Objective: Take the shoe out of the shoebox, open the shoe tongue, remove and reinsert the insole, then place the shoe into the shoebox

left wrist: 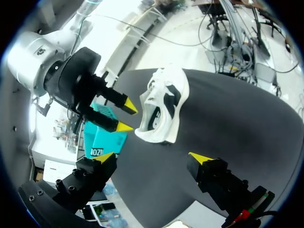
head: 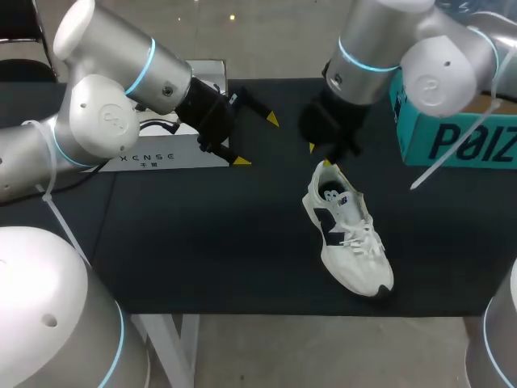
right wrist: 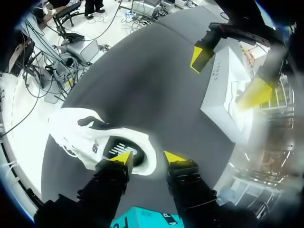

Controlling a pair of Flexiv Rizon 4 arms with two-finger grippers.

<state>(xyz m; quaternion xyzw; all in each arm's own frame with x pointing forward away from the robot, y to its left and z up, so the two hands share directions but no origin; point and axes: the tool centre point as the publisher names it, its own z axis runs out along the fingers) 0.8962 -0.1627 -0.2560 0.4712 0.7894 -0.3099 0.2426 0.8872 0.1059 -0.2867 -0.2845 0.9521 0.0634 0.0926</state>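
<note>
The shoe [head: 349, 234] lay upright on the counter [head: 202, 242], out of the teal shoebox [head: 452, 137], with my right tool [head: 319, 155] spread at its heel, one tip over the opening and one behind the collar. I judged it best to steady the heel there while my left tool [head: 257, 141] (also spread, holding nothing, well apart by the white box [head: 174, 153]) stayed where it was. The toe sat near the counter's front edge, so any pull was safer directed inward, toward the bare middle.
</note>
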